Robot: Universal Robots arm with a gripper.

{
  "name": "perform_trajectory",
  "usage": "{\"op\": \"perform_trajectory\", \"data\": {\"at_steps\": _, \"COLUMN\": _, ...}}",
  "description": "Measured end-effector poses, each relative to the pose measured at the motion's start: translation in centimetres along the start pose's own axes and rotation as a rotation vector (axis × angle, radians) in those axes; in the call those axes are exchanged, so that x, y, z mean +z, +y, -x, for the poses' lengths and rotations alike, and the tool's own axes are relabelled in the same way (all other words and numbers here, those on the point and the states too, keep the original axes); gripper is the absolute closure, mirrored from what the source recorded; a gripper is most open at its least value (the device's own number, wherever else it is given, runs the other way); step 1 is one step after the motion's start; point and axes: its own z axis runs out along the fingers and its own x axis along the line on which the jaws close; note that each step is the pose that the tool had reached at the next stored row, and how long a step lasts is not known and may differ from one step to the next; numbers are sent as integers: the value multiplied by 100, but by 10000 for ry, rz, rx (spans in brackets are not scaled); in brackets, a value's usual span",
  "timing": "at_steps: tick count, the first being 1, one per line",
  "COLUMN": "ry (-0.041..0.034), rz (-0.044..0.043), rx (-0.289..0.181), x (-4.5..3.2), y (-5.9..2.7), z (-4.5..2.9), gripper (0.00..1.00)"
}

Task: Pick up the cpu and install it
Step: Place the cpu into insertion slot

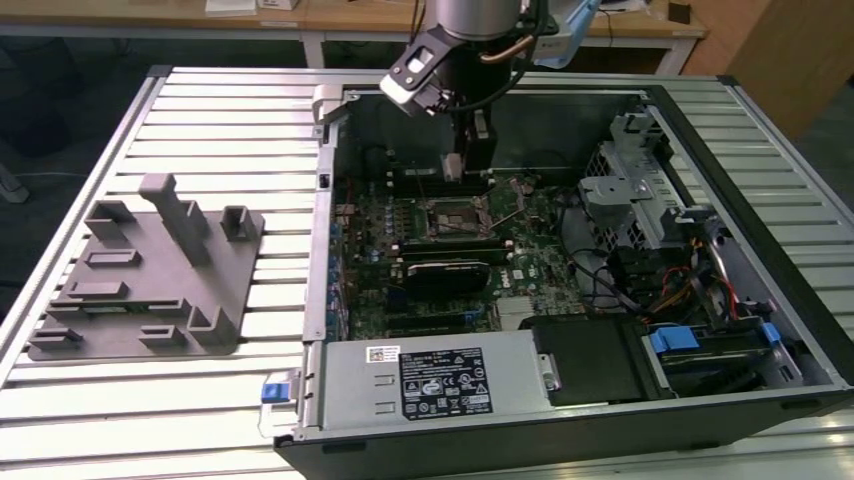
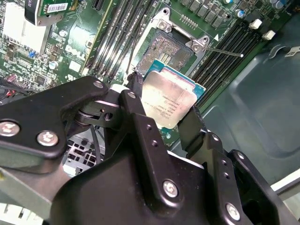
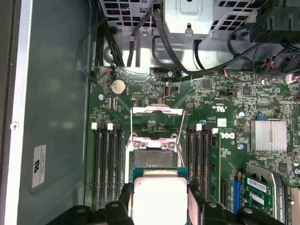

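Note:
My gripper (image 1: pixel 454 160) hangs inside the open computer case, shut on the cpu (image 2: pixel 168 101), a flat square chip with a shiny silver top. In both wrist views the black fingers (image 3: pixel 125 199) clamp two opposite edges of the cpu (image 3: pixel 159 197). The chip is held tilted just above and beside the open motherboard socket (image 2: pixel 171 47), apart from it. The socket (image 3: pixel 154 159) has its metal load plate (image 3: pixel 157 117) flipped up and its bare contact field showing. In the exterior view the socket (image 1: pixel 447 218) lies just below the fingertips.
Memory slots (image 3: pixel 105 164) flank the socket on both sides. A finned heatsink (image 3: pixel 268 136), cables (image 3: pixel 168 42) and a drive cage (image 1: pixel 627 170) crowd the case. A power supply (image 1: pixel 427 380) lies at the front. A grey fixture tray (image 1: pixel 147 280) stands on the slatted table at the exterior view's left.

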Motion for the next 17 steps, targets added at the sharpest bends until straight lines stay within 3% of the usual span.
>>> {"op": "perform_trajectory", "data": {"at_steps": 17, "ry": 4, "rz": 1, "rx": -78, "x": 109, "y": -7, "z": -2, "gripper": 45}}
